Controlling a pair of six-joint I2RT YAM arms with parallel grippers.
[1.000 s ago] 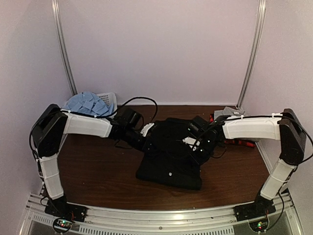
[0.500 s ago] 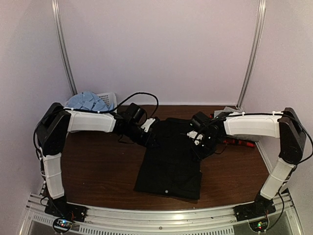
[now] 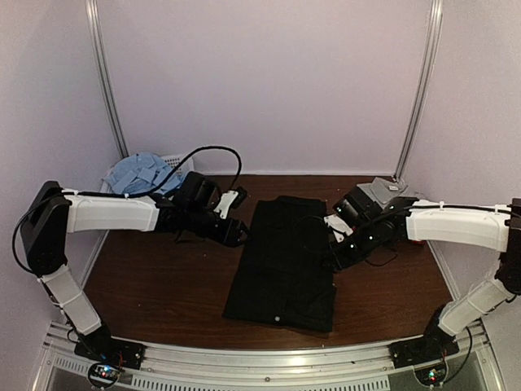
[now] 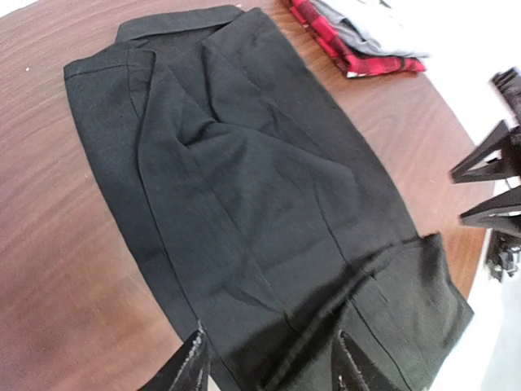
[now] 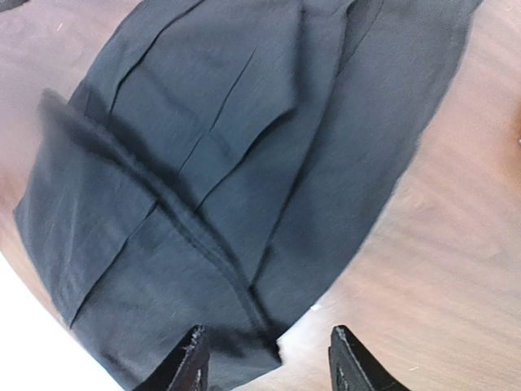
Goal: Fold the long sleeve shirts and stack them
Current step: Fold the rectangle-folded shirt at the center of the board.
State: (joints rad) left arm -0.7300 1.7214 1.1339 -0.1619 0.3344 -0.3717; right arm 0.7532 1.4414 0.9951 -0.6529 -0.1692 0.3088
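The black shirt (image 3: 285,261) lies as a narrow strip mid table (image 3: 163,301), presumably awaiting halving; left claw (image 4: 269,362) and right claw (image 5: 267,358) flank it, spread and empty.

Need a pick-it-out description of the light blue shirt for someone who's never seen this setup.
Look to the far left corner of the brown table, by the left metal upright. A white mesh basket sits there with the light blue shirt heaped in it. It is the only pale blue cloth and the only bunched one; the black shirt lies flat mid-table.
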